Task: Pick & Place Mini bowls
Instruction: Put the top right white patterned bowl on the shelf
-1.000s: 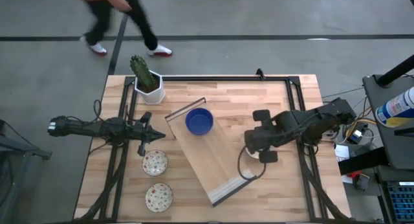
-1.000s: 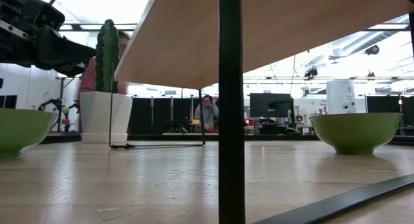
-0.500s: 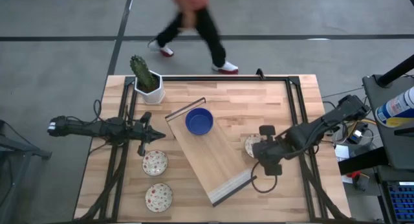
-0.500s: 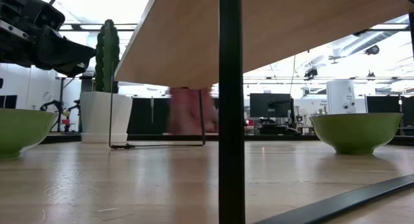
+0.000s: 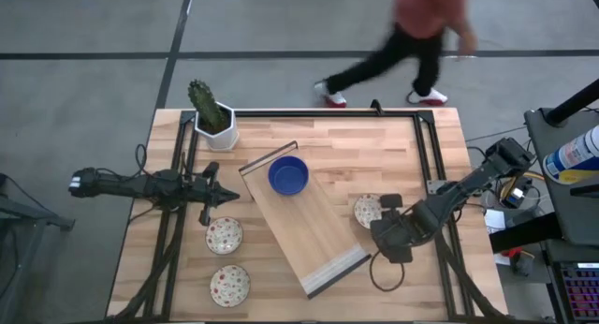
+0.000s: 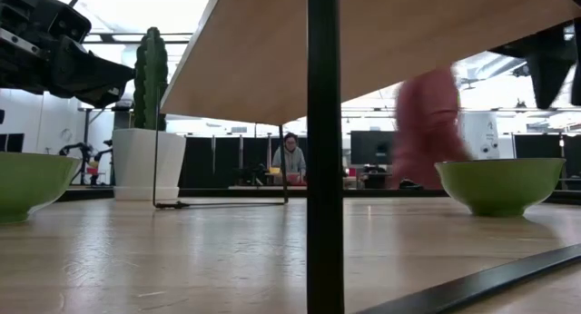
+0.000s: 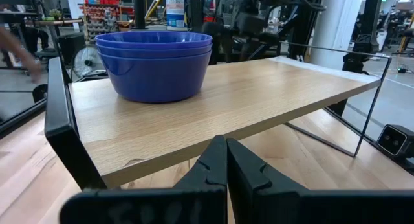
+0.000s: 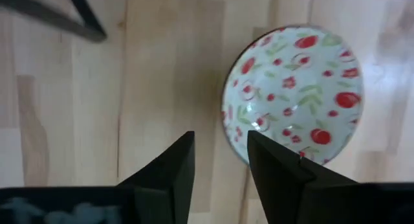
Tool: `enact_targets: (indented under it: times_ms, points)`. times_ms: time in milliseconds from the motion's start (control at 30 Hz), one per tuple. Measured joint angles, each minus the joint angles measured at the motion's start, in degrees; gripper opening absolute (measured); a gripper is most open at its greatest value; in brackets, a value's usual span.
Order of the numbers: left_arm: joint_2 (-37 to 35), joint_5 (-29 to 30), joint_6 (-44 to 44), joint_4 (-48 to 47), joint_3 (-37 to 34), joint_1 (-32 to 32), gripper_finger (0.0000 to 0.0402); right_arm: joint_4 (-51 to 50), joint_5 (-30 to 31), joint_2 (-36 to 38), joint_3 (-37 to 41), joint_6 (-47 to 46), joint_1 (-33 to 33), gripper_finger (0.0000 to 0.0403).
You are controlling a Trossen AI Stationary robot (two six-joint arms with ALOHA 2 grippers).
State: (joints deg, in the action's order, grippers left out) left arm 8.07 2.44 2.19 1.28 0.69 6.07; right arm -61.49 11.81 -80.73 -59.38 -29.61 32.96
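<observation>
Tabletop inspection, taken from above: we find a slanted wooden shelf board on a wire frame at the centre, and on its far end a stack of cobalt blue mini bowls. In the left wrist view we count three nested rims in that stack.

We note three white floral mini bowls lying directly on the tabletop. Two sit to the left of the board, one farther and one nearer. The third floral bowl lies just right of the board.

The right pincer hangs just near of that third bowl. In its wrist view we see its fingers slightly spread, with a clear gap between them and nothing gripped; the floral bowl lies beyond the fingertips.

The left pincer waits at the left of the tabletop, pointing toward the board. Its wrist view shows the fingers pressed together on nothing.

A cactus in a white pot stands at the far left corner. A person is on the floor beyond the far edge.
</observation>
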Motion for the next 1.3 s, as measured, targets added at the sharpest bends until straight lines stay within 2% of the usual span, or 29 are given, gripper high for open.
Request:
enact_targets:
  times_ms: [333,667,867,1300]
  points:
    - [-0.01,-0.02,-0.01,0.0,0.0,0.02,0.0,3.66,1.18,-0.02,7.24,0.23,0.18,0.013]
    - [0.0,-0.01,-0.02,-0.01,-0.01,0.0,0.0,10.82,3.24,-0.02,10.85,3.56,0.18,0.0124]
    - [0.0,-0.01,-0.01,-0.01,0.0,0.02,0.0,11.42,4.13,-0.02,12.4,4.31,0.14,0.0127]
    - [0.0,-0.01,-0.02,0.0,0.0,0.01,0.0,16.02,5.12,-0.02,15.66,4.73,0.13,0.0099]
